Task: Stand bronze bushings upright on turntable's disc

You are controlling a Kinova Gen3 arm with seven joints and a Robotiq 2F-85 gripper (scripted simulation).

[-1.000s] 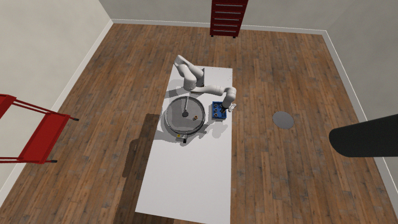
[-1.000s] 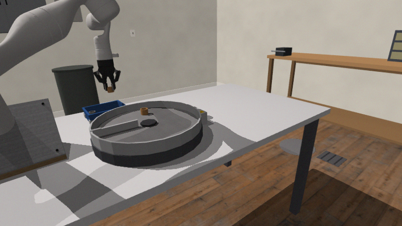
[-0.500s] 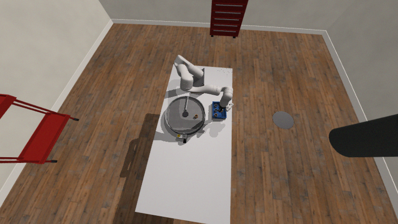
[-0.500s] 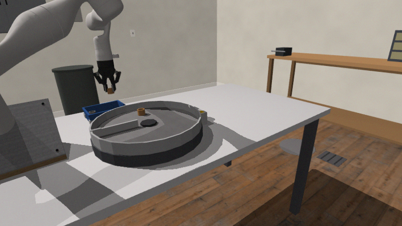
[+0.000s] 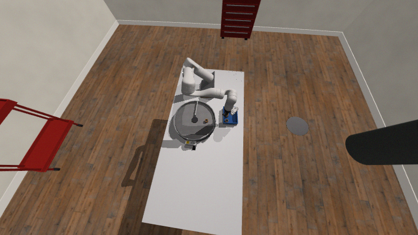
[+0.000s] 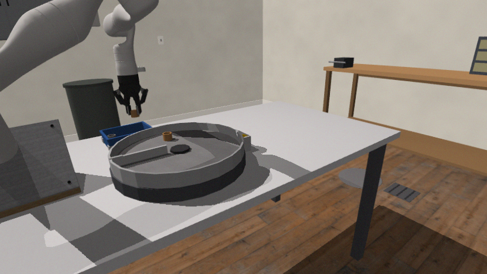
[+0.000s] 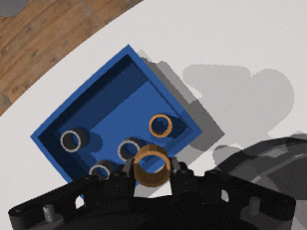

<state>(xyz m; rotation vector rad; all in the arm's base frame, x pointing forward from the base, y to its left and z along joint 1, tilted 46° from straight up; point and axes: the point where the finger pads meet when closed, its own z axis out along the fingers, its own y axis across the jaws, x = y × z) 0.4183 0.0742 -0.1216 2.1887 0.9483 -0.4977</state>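
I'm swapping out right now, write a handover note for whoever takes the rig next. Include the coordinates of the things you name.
Gripper (image 6: 133, 111) (image 7: 152, 167): fingers shut on a bronze bushing (image 6: 134, 113) (image 7: 152, 178), held in the air.
Done: one bronze bushing (image 5: 206, 120) (image 6: 167, 136) stands upright on the turntable's disc (image 5: 184, 128) (image 6: 204, 146), off the hub (image 5: 194, 119) (image 6: 179, 149).
Left: set down the held one, then move the bronze one in the blue crate (image 5: 237, 123) (image 6: 117, 139) (image 7: 82, 94).
Stay put: the three steel bushings visible in the crate.

Bronze bushing (image 5: 206, 120) (image 6: 167, 136) upright on disc, another (image 6: 134, 113) (image 7: 152, 166) apparently gripped aloft
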